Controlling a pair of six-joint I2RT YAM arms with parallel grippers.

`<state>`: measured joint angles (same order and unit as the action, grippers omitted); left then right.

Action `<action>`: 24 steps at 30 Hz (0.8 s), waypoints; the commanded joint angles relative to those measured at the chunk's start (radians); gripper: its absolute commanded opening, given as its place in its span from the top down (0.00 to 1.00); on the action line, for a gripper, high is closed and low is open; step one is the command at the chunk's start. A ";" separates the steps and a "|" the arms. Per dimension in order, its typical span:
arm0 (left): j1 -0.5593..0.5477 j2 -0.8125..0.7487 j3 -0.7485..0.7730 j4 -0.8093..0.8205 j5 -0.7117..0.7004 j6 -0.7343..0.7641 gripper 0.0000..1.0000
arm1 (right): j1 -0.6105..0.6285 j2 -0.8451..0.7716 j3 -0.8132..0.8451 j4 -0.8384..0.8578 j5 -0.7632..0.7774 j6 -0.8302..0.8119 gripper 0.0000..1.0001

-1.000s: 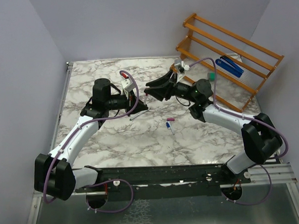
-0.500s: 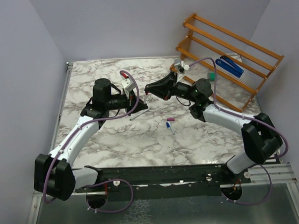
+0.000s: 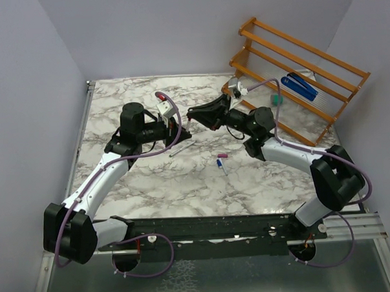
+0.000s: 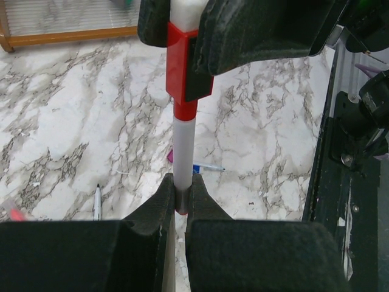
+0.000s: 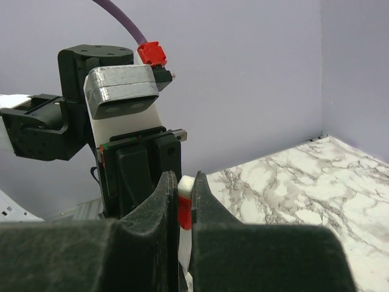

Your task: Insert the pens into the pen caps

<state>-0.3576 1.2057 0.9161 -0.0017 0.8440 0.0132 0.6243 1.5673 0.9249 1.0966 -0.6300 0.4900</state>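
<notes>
My left gripper [image 4: 182,185] is shut on a pale grey pen [image 4: 183,149] with a red end, held above the table. My right gripper [image 5: 185,182] is shut on a red pen cap [image 5: 185,214] with a white end. In the left wrist view the pen's tip sits inside the red cap [image 4: 181,67], between the right gripper's fingers [image 4: 255,36]. In the top view the two grippers meet tip to tip, left [image 3: 180,125] and right [image 3: 193,115]. Another pen [image 3: 182,149], a blue-ended pen [image 3: 222,167] and a pink cap [image 3: 223,157] lie on the marble table [image 3: 151,180].
A wooden rack [image 3: 320,56] stands at the back right with a blue stapler-like object [image 3: 299,86] on it and a small green block [image 3: 276,100] at its foot. The loose pen [image 4: 97,201] and blue-ended pen [image 4: 209,166] lie below the grippers.
My right gripper has closed on the red cap that meets the pen in my left gripper. My left gripper has lifted slightly.
</notes>
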 commanded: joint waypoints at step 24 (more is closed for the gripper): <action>0.003 0.007 -0.099 -0.122 -0.249 0.010 1.00 | 0.034 -0.296 -0.065 -0.252 0.303 -0.238 0.17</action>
<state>-0.3573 1.1740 0.8532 -0.0196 0.7235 0.0311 0.6697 1.4300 0.8936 0.9016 -0.5182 0.3771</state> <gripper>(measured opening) 0.037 0.801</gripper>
